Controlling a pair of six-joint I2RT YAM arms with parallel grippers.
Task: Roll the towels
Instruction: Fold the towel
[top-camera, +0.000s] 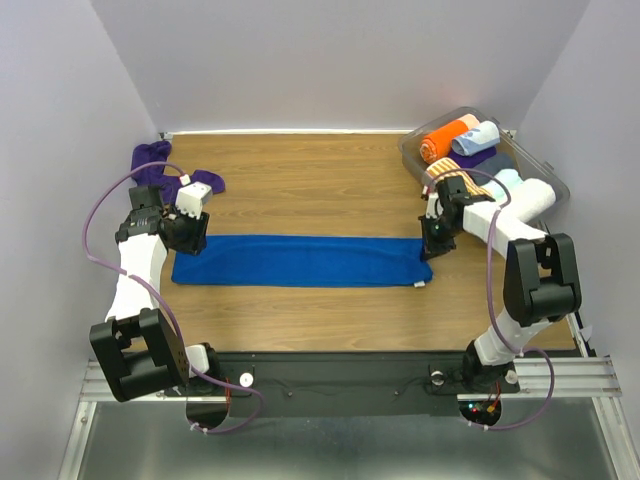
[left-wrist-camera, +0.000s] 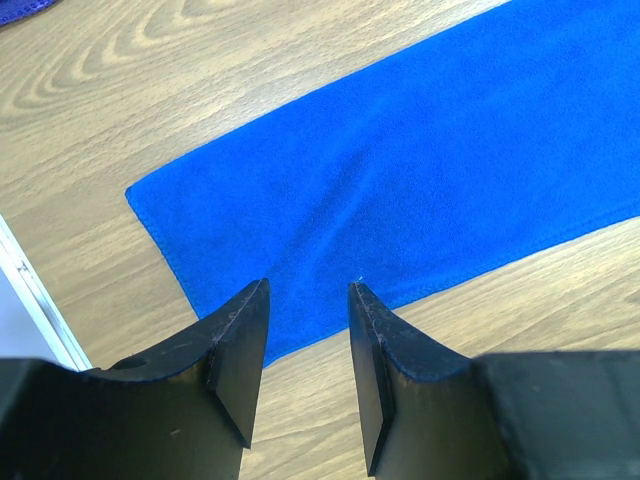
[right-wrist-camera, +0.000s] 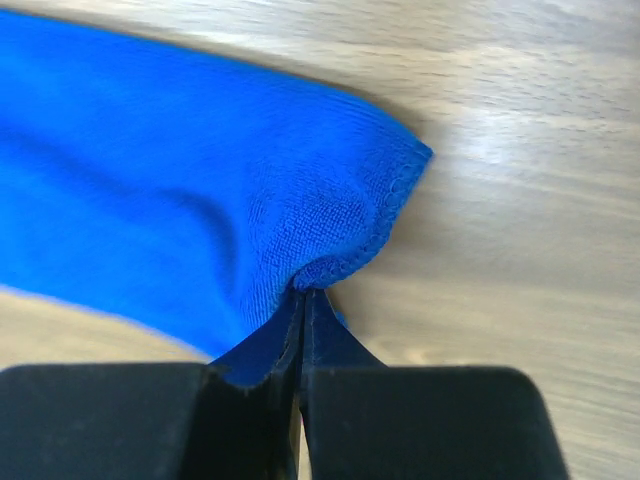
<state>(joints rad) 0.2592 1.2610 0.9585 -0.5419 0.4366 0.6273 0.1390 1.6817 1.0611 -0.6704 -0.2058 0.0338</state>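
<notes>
- Right gripper (right-wrist-camera: 302, 300) sits closest to its wrist camera, jaws closed tight on the hem of the blue towel (right-wrist-camera: 180, 180), near the middle of its right end.
- Only a thin fold of cloth sits between the tips, and it bunches up around the pinch.
- Left gripper (left-wrist-camera: 308, 290) hovers at the towel's left end near the front edge. Its jaws stand apart with nothing between them, and the tips do not touch the cloth.
- From above, the blue towel (top-camera: 300, 260) lies flat as a long strip across the middle of the table (top-camera: 320, 170), between the two grippers and not yet rolled.
- The purple towel (top-camera: 155, 165) lies crumpled at the far left corner, behind the left arm, untouched.
- A bin (top-camera: 545, 165) of rolls stands at the far right, close to the right arm.
- Risk: the grip is shallow and on the hem alone, so a quick pull would likely let the cloth slip free.
- Risk: with only the middle of the right end held, the first turn would probably start skewed and coil into a cone.
- Risk: nothing pins the left end, so the whole strip may slide over the wood instead of folding over.
- Risk: a swing of the right elbow could knock the bin.
</notes>
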